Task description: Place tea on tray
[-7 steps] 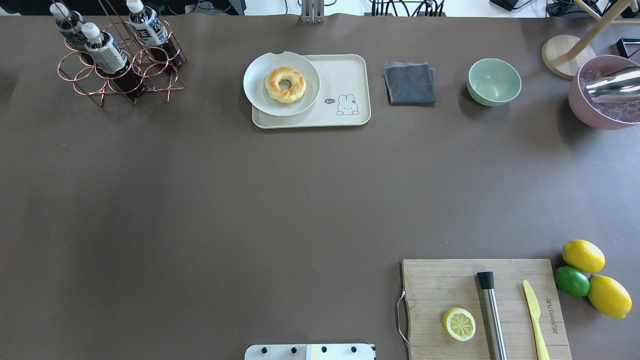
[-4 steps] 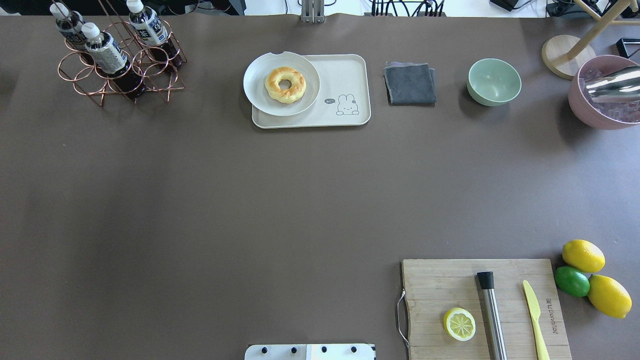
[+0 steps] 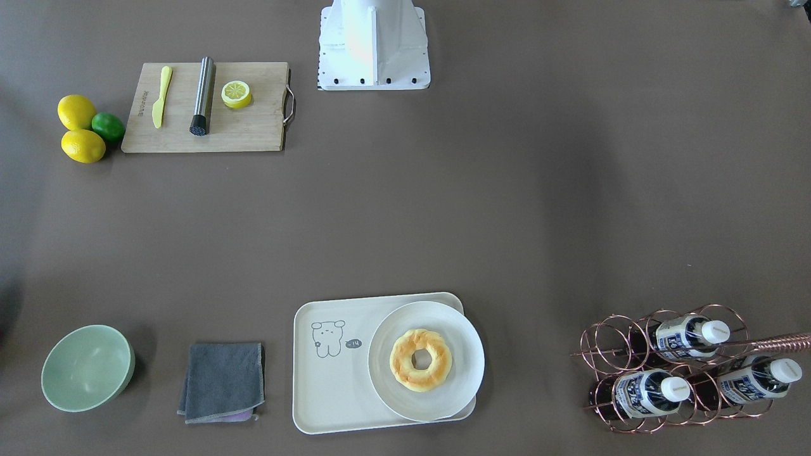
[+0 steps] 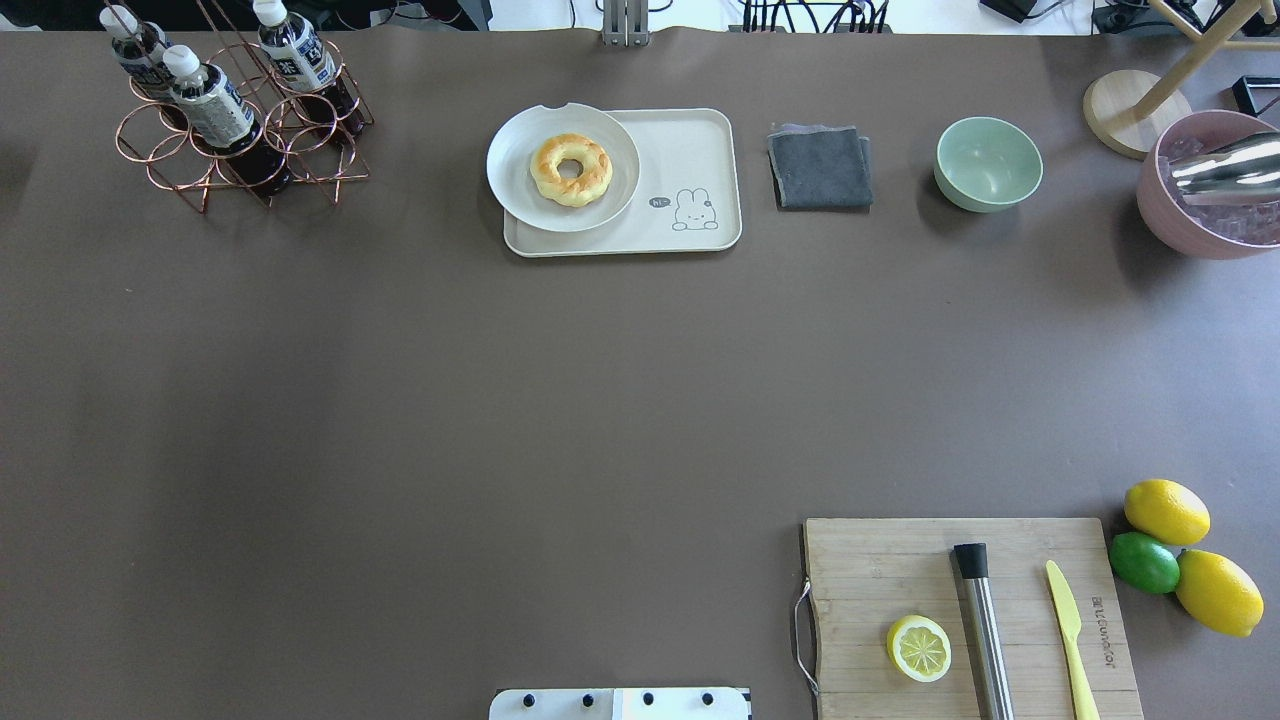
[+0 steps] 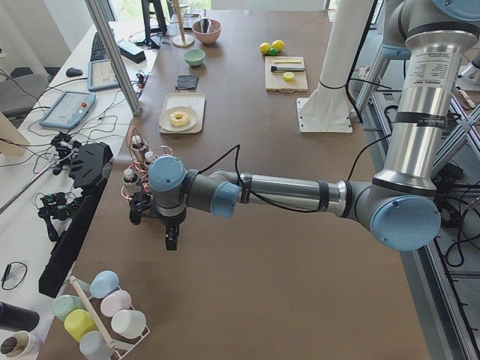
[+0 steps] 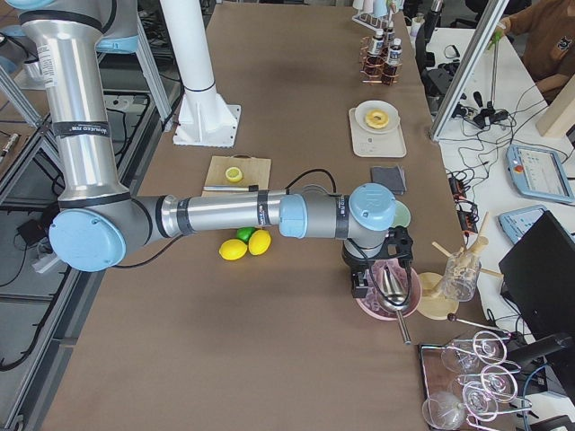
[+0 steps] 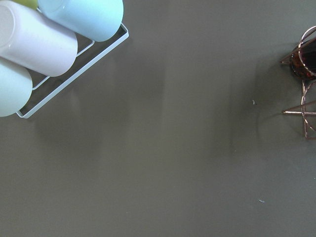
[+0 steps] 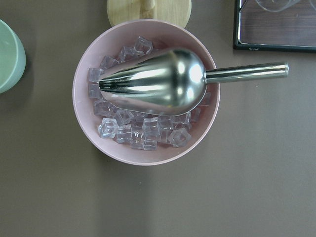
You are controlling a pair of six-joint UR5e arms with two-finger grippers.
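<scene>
Three alike tea bottles (image 4: 212,103) with white caps and dark-blue-and-white labels stand tilted in a copper wire rack (image 4: 300,170) at the table's far left corner. They also show in the front view (image 3: 643,389). The cream tray (image 4: 690,150) with the line-drawn cartoon lies at the far middle and also shows in the front view (image 3: 329,386). A round white plate (image 4: 510,180) with a doughnut overlaps the tray's left part. My left gripper (image 5: 171,238) hangs beside the rack in the left side view; I cannot tell whether it is open. My right gripper (image 6: 364,285) hangs over a pink bowl; I cannot tell its state.
A grey cloth (image 4: 820,166) and green bowl (image 4: 988,163) lie right of the tray. The pink ice bowl (image 8: 94,133) holds a metal scoop (image 8: 158,81). A cutting board (image 4: 870,570) with a lemon half, muddler and knife is near right. Pastel cups (image 7: 44,39) lie in a white rack.
</scene>
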